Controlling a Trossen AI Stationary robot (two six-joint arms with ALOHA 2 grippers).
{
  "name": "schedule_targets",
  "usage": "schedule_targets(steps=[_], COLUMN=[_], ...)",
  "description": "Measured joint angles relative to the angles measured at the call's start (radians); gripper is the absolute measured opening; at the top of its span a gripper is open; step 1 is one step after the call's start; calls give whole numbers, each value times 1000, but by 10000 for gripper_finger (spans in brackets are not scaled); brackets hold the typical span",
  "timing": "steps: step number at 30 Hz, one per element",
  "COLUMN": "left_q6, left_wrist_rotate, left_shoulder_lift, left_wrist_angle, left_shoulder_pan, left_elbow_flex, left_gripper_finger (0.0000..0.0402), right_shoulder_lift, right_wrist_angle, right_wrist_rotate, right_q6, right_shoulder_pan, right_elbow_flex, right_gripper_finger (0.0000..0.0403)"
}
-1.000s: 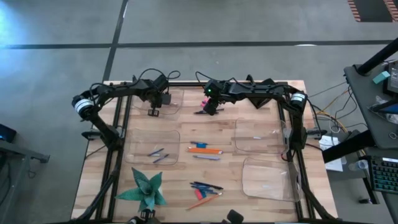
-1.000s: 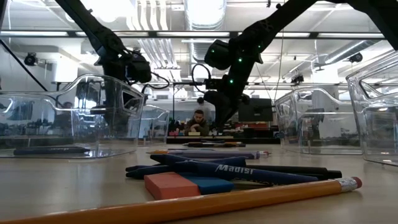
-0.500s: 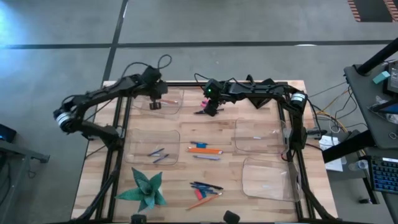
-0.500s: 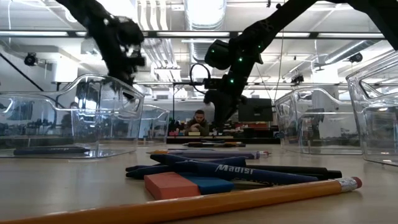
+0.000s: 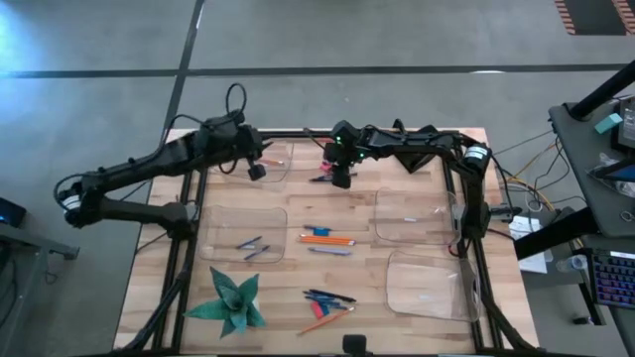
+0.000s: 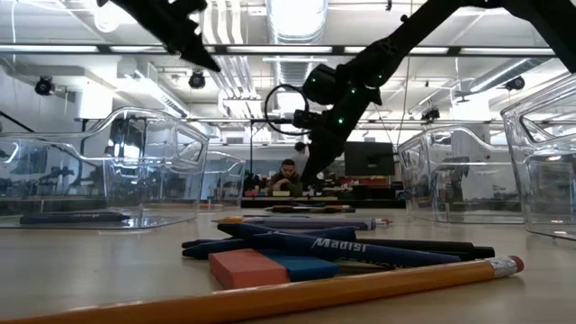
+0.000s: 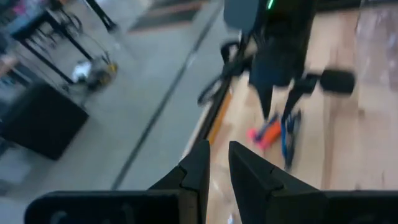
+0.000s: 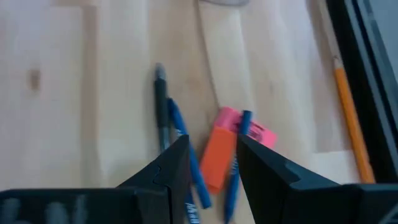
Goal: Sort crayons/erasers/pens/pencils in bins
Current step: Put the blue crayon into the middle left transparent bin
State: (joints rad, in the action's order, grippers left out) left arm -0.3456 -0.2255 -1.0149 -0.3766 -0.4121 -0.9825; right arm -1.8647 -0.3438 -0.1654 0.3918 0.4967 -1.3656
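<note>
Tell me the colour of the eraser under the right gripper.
Orange-red eraser, with a pink one beside it; right wrist view shows it best, just ahead of the right gripper.
</note>
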Motion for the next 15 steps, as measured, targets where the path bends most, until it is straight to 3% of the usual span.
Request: schedule_targets(steps=[7, 15], left_q6=[0, 0], left_wrist_rotate=[-72, -95], left_shoulder_lift=[-8, -8], left_wrist_angle=[121, 165], left_shoulder_pan=[94, 109], left_elbow_flex=[-1, -1], left_gripper_finger=[46, 46], right_shoulder_lift=[-2, -3], right_wrist_angle=[11, 47], right_wrist_rotate=[-53, -35], right_q6=[1, 2], right_shoulder_pan=[12, 15], right_elbow_flex=[37, 95], right_gripper_finger=[116, 114])
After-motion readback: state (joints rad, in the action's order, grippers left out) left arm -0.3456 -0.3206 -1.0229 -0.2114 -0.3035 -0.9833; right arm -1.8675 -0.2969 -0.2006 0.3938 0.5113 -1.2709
